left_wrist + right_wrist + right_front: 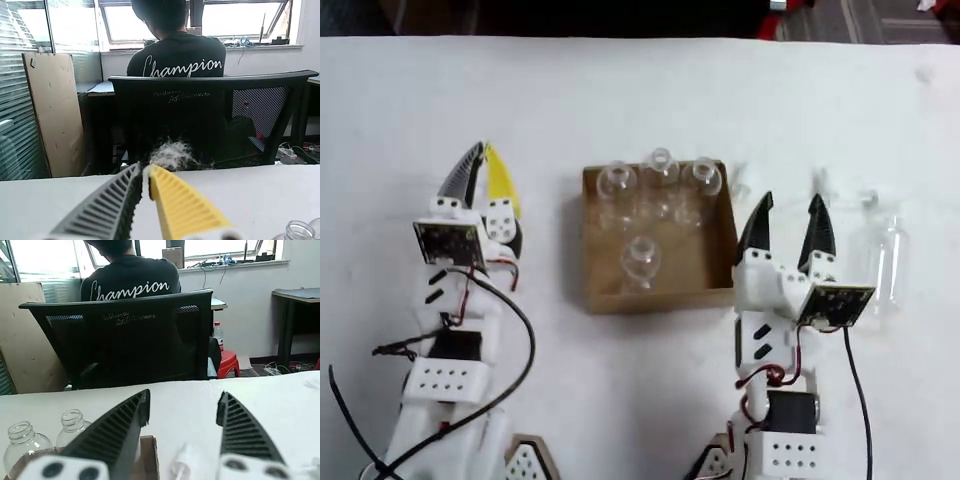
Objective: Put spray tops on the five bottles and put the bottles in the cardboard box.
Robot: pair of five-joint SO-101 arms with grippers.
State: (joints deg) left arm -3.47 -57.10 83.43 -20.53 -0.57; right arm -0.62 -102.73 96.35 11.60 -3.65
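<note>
Plainly, you were only partway through. Four bottles stood in the cardboard box, three along its far wall and one nearer the middle, and all four showed open necks with no spray tops on. The fifth bottle seemed to lie on the bench, right of the box and well apart from it. So every capping was left to do, and that last bottle had yet to go in.

Your left claw sat left of the box with its fingers closed together on nothing. Your right claw hung just right of the box, fingers spread wide and empty.

Faint clear pieces on the bench beyond your right claw looked like spray tops, but they were too faint to count. The box's right wall stood just beside that claw, and an office chair stood past the far edge.
</note>
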